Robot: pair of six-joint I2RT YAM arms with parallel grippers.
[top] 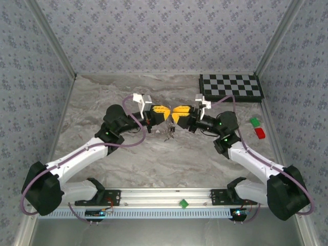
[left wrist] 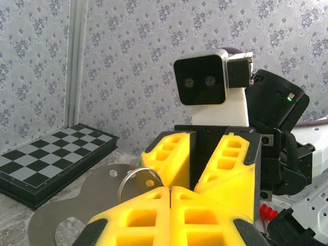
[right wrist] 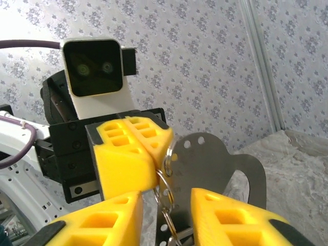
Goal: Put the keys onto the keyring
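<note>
My left gripper (top: 165, 114) (left wrist: 170, 188) is shut on the keyring (left wrist: 134, 179) (right wrist: 169, 152), a thin wire loop sticking out beside its tips. Below it hang two more wire links (right wrist: 165, 187), and the keys (top: 170, 134) dangle as a small dark cluster above the table. My right gripper (top: 178, 114) (right wrist: 166, 197) faces the left one tip to tip, its jaws open on either side of the hanging links without touching them. A flat grey metal plate (right wrist: 225, 164) (left wrist: 77, 205) with small holes sits right behind the ring; I cannot tell whether it is attached.
A folded chessboard (top: 230, 87) (left wrist: 46, 159) lies at the back right. A red block (top: 260, 133) and a green block (top: 254, 121) sit by the right wall. A small green piece (top: 183, 203) rests on the front rail. Patterned walls enclose the marble tabletop (top: 154, 159).
</note>
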